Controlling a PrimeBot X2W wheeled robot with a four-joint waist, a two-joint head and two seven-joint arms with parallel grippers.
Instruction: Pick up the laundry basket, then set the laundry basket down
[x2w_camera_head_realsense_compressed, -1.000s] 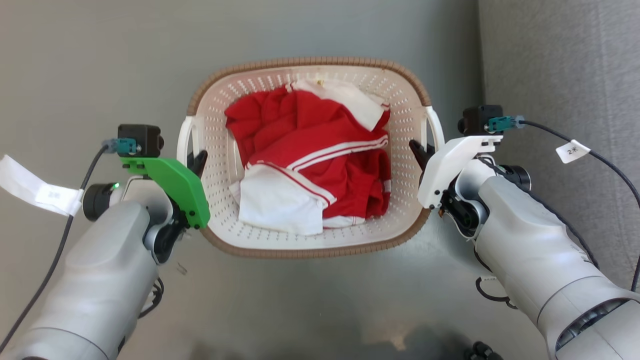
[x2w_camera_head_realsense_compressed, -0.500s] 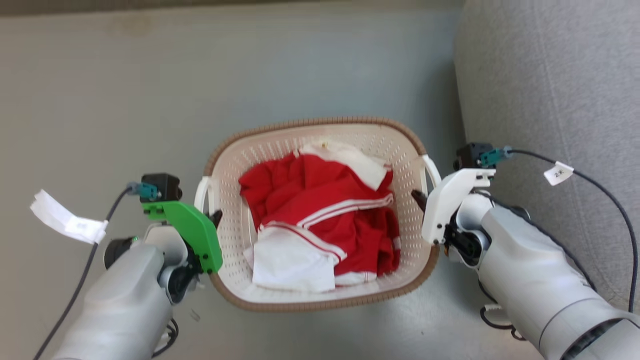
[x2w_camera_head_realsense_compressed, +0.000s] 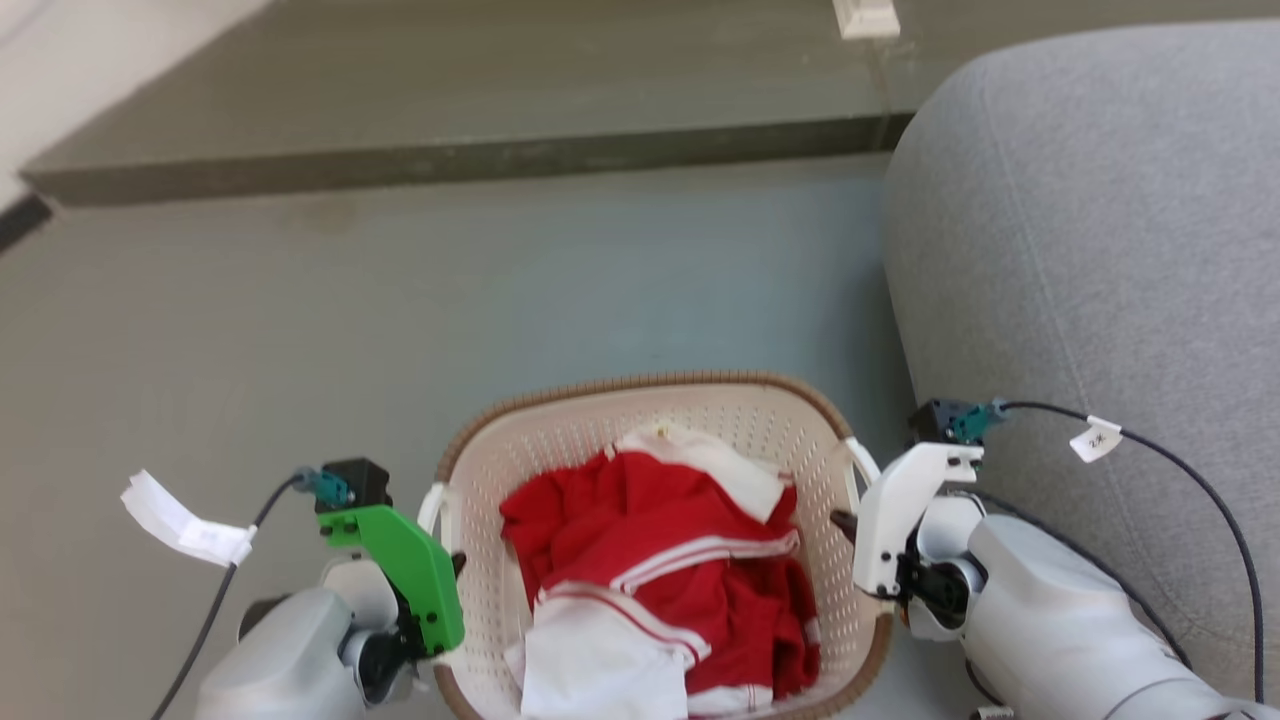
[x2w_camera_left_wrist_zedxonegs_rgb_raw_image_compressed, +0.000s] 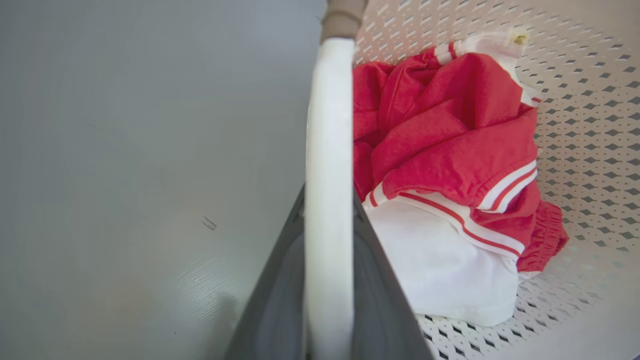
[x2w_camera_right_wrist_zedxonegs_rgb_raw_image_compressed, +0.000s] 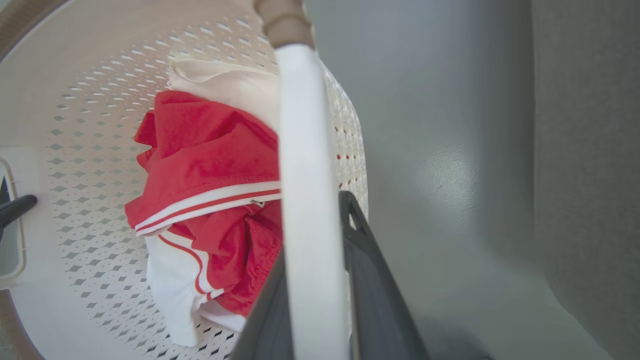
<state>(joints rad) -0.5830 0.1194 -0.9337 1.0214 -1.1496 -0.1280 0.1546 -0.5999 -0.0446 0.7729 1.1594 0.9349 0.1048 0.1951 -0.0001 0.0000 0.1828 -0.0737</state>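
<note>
The laundry basket (x2w_camera_head_realsense_compressed: 640, 384), cream and perforated with a brown rim, lies at the bottom middle of the head view and holds red and white clothes (x2w_camera_head_realsense_compressed: 660, 570). My left gripper (x2w_camera_head_realsense_compressed: 452, 568), under a green mount, is shut on the basket's left white handle (x2w_camera_left_wrist_zedxonegs_rgb_raw_image_compressed: 327, 150). In the left wrist view, dark fingers (x2w_camera_left_wrist_zedxonegs_rgb_raw_image_compressed: 280, 280) flank that bar. My right gripper (x2w_camera_head_realsense_compressed: 843, 522), under a white mount, is shut on the right handle (x2w_camera_right_wrist_zedxonegs_rgb_raw_image_compressed: 305, 150). The basket's near end is cut off by the frame edge.
A grey sofa (x2w_camera_head_realsense_compressed: 1080, 250) stands close on the right, beside my right arm. A raised dark ledge (x2w_camera_head_realsense_compressed: 450, 160) crosses the back of the grey floor (x2w_camera_head_realsense_compressed: 400, 320). Tagged cables (x2w_camera_head_realsense_compressed: 1098, 438) hang from both wrists.
The head camera has moved: basket and arms now sit lower and smaller in the picture, and the ledge and more of the sofa have come into view. Both grippers keep hold of the handles.
</note>
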